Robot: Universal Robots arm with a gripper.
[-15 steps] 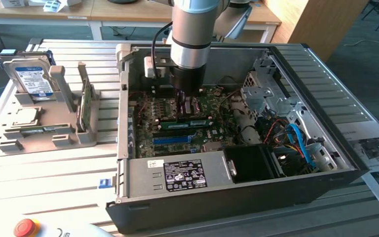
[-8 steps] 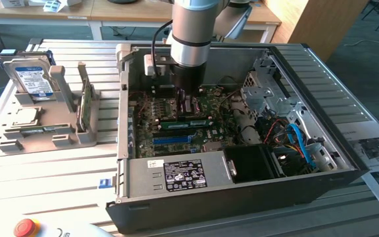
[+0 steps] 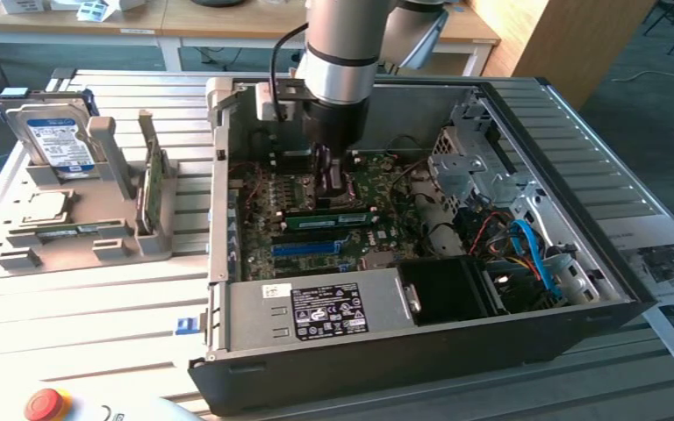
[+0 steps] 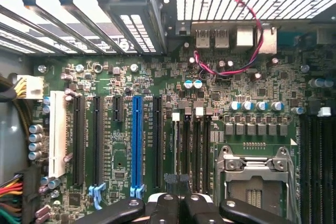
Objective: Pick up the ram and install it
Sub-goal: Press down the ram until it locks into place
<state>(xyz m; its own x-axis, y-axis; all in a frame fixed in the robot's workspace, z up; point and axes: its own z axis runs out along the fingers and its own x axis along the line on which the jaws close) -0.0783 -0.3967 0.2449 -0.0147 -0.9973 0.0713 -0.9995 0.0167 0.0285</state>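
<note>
The ram (image 3: 331, 217), a narrow green stick with a white label, stands on edge across the motherboard (image 3: 372, 189) inside the open computer case (image 3: 571, 219). My gripper (image 3: 334, 186) reaches down into the case just behind and above the ram, fingers together. Whether they touch the ram I cannot tell. In the wrist view the black fingers meet at the gripper (image 4: 177, 182), right over the first of the dark memory slots (image 4: 177, 145), beside the CPU socket (image 4: 254, 182). Nothing shows between the fingers.
A grey holder (image 3: 32, 250) at the exterior view's left carries a hard drive (image 3: 56, 136), an upright green card (image 3: 150, 189) and a small flat green board (image 3: 80, 231). The power supply (image 3: 313, 309) and blue cables (image 3: 536, 254) crowd the case's near side. A red stop button (image 3: 45, 403) sits at the front.
</note>
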